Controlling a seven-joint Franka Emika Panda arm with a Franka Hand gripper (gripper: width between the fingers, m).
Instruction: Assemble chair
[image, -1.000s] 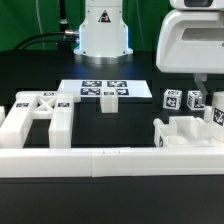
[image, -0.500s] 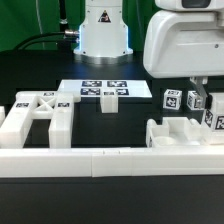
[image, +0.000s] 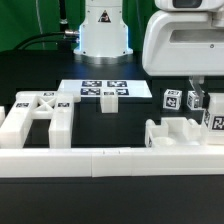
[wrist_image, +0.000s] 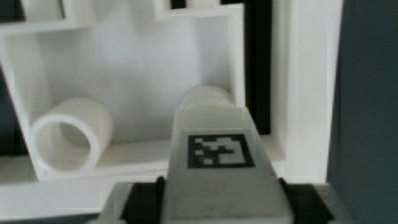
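Jaws clamped on a tagged white leg (wrist_image: 217, 140), the gripper (wrist_image: 217, 196) hangs over the chair frame (image: 172, 131) just beneath, where the leg already stands and turning should screw it in.

The jaws hold a tagged leg (image: 216, 122) just beside the boxy chair part (image: 170, 132).

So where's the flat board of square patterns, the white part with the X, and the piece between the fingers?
marker board (image: 103, 90): exterior view, on its middle tags.
X-braced part (image: 43, 102): exterior view, on the cross's centre.
tagged piece (wrist_image: 217, 150): wrist view, on its square tag.
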